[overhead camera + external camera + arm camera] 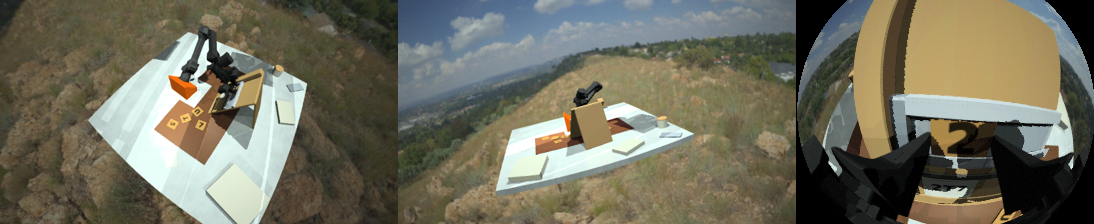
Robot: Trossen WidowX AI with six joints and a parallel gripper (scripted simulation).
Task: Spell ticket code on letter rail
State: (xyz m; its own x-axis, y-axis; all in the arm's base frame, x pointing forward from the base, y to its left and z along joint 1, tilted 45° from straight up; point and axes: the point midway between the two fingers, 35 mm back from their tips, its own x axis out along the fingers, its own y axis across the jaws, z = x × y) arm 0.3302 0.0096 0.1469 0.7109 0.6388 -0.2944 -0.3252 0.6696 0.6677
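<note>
We judge the task early: our jaws are clamped on a tile marked 2 (956, 137) at the rail (976, 110) on the tilted board (252, 90), not yet released, while four tiles S (172, 124), T (186, 118), U (198, 111), 7 (200, 124) wait on the counter (148, 155).

On the desk (145, 82) a mat (194, 145) carries four loose tiles (185, 118) — the slanted board (252, 89) stands right of them, the gripper (230, 93) at its rail (234, 95), fingers clamping a "2" tile (956, 137).
</note>
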